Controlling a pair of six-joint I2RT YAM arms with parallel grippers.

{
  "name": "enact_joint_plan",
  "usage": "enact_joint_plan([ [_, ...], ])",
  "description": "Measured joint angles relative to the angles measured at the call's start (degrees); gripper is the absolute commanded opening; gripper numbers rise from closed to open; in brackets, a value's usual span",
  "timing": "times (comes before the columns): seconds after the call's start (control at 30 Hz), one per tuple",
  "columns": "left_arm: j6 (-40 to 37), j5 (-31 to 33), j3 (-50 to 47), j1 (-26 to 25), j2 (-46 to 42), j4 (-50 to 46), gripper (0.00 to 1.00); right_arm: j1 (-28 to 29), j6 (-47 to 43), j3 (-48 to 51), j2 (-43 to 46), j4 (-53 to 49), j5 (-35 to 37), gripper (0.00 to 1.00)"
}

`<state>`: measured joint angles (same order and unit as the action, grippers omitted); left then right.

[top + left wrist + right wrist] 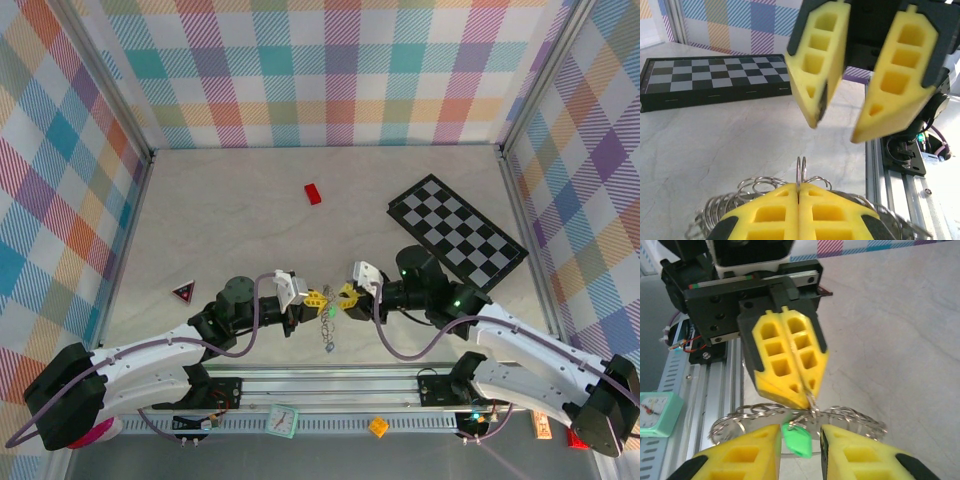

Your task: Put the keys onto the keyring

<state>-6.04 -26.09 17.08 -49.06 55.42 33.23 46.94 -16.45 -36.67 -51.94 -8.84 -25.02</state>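
Observation:
My left gripper is shut on the keyring, a bunch of thin silvery wire loops that hangs below it over the table's near edge. In the left wrist view the ring stands up edge-on from the closed fingers. My right gripper faces the left one tip to tip and is open. In the right wrist view a key with a green head hangs from the keyring between the parted yellow fingers; neither finger clamps it. The left gripper pinches the ring just above the key.
A black-and-white chequered board lies at the back right, with a small red brick behind the grippers. A dark triangular piece sits at the left. The metal rail runs below, with a teal clock and a yellow block.

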Motion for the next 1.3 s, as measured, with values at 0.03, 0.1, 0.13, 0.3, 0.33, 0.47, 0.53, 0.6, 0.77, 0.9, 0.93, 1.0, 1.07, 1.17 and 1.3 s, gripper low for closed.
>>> enact_joint_plan([
  [0.03, -0.2, -0.4, 0.0, 0.0, 0.0, 0.0, 0.0, -0.5, 0.6, 0.3, 0.0, 0.4, -0.2, 0.26],
  [0.1, -0.4, -1.2, 0.0, 0.0, 0.0, 0.0, 0.0, -1.0, 1.1, 0.4, -0.4, 0.7, -0.3, 0.26],
  [0.13, -0.4, -1.7, 0.0, 0.0, 0.0, 0.1, 0.0, -1.1, 1.2, 0.4, -0.7, 0.9, -0.5, 0.26],
  [0.3, -0.6, -3.5, 0.0, 0.0, 0.0, 0.2, 0.0, -1.1, 2.2, 0.4, -3.1, 1.7, -1.6, 0.27],
  [0.33, -0.6, -3.6, 0.0, 0.0, 0.0, 0.3, 0.0, -1.1, 2.3, 0.4, -3.5, 1.8, -2.0, 0.27],
  [0.47, -0.6, -4.2, 0.0, 0.0, 0.0, 0.6, 0.0, -1.2, 2.4, 0.4, -4.3, 1.9, -3.7, 0.26],
  [0.53, -0.6, -4.5, 0.0, 0.0, 0.0, 0.6, 0.0, -1.2, 2.4, 0.4, -4.5, 2.0, -4.2, 0.25],
  [0.6, -0.6, -4.5, 0.0, 0.0, 0.0, 0.6, 0.0, -1.3, 2.4, 0.4, -4.8, 2.0, -4.7, 0.23],
  [0.77, -0.6, -4.5, 0.0, 0.0, 0.0, 0.2, 0.0, -1.6, 2.6, 0.3, -6.1, 2.8, -6.4, 0.21],
  [0.9, -0.6, -4.5, 0.0, 0.0, 0.2, -0.3, 0.0, -1.9, 2.8, 0.2, -7.1, 2.9, -8.0, 0.21],
  [0.93, -0.6, -4.5, 0.0, 0.0, 0.3, -0.3, 0.0, -2.0, 2.8, 0.2, -7.3, 3.0, -8.3, 0.22],
  [1.0, -0.6, -4.5, 0.0, 0.0, 0.3, -0.3, 0.0, -2.0, 2.8, 0.2, -7.4, 3.1, -8.5, 0.23],
  [1.07, -0.6, -4.4, 0.0, 0.0, 0.3, -0.3, 0.0, -2.0, 2.7, 0.2, -7.3, 3.1, -7.8, 0.24],
  [1.17, -0.8, -4.2, 0.0, 0.0, 0.3, -0.1, 0.0, -1.8, 2.5, 0.3, -6.0, 3.1, -5.2, 0.25],
  [1.3, -0.8, -4.1, 0.0, 0.0, 0.3, 0.2, 0.0, -1.6, 1.4, 0.6, -3.7, 2.4, -2.3, 0.25],
])
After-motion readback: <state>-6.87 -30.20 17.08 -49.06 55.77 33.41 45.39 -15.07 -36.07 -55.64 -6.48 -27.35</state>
